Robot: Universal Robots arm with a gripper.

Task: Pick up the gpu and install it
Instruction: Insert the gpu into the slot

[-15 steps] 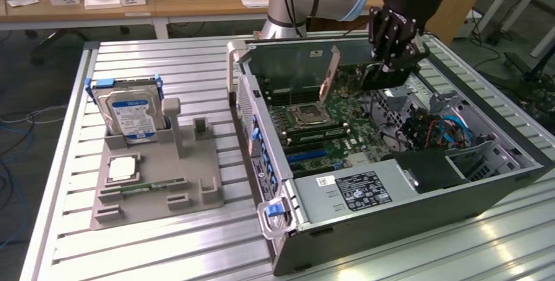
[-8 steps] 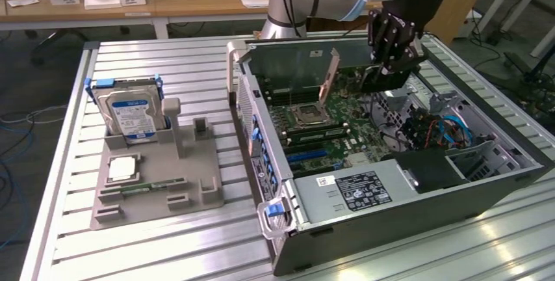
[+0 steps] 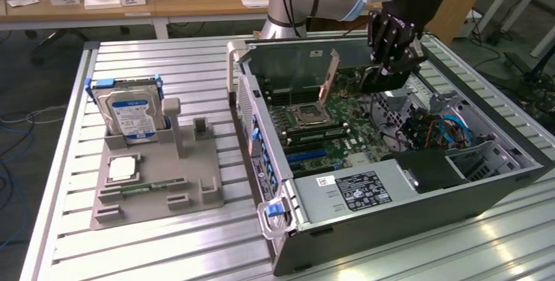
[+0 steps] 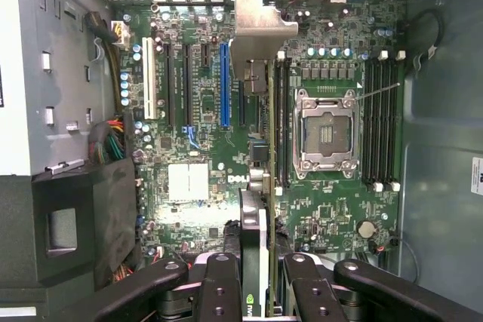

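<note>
The black, many-linked gripper (image 3: pixel 388 60) hangs inside the open computer case (image 3: pixel 390 226), a dark grey sheet-metal box lying on its side on a ribbed aluminium table (image 3: pixel 173 66). Its fingers (image 4: pixel 219 284) are closed on the gpu (image 3: pixel 384 79), clamping the thin flat card from both faces. In the exterior view the card shows as a dark matte rectangle hanging under the fingertips, over the part of the board towards the exterior view's right.

In the wrist view the gripper (image 4: pixel 256 262) holds the gpu (image 4: pixel 255 201) edge-on: a narrow dark strip with a green board edge, ending in a bent, dull silver metal bracket (image 4: pixel 260 24). The strip runs above the green motherboard (image 4: pixel 196 111), between the long blue slot (image 4: pixel 224 84) and the black memory slots beside the square, steel-framed processor socket (image 4: pixel 326 130). The card seems to hang clear of the board rather than sit in a slot, though its lower edge is hidden, so contact cannot be judged.

Well apart from the case, towards the exterior view's left, a grey moulded holder (image 3: pixel 156 196) sits on the table. It carries an upright silver hard drive (image 3: pixel 130 115) with a blue label, a flat square chip (image 3: pixel 121 169), and a slim green memory stick (image 3: pixel 152 187) lying flat. In the near part of the case, a boxy power supply (image 3: pixel 355 190) shows a white-and-black label.
</note>
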